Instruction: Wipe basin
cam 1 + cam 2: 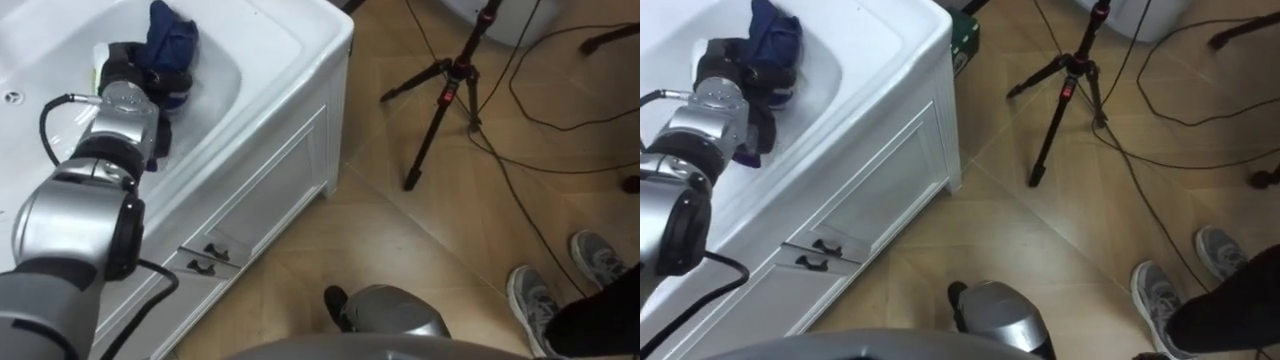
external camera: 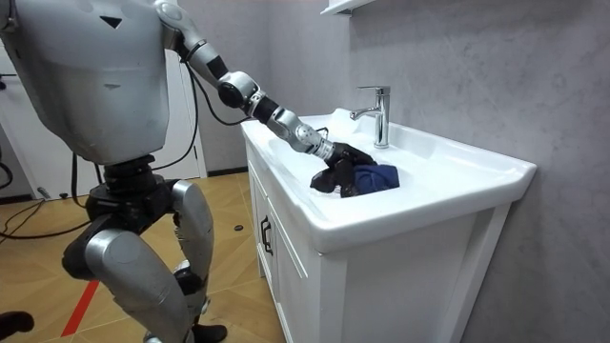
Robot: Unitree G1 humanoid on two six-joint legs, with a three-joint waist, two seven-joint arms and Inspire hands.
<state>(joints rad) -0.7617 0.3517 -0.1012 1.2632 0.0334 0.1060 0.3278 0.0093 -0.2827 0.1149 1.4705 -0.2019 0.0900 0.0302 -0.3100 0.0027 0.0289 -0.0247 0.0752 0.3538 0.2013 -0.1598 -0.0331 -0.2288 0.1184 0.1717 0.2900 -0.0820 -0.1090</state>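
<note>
The left hand (image 1: 135,62) has its dark fingers curled round a crumpled dark-blue cloth (image 1: 172,30) inside the white ceramic basin (image 1: 300,45). The cloth bunches just beyond the fingertips (its long axis roughly in line with the forearm), pointing away from the palm.

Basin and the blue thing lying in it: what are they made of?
Basin: probably glazed ceramic, since it is white, smooth and glossy with soft reflections. Blue cloth: soft fabric with a matte look, bunched into limp folds.
</note>
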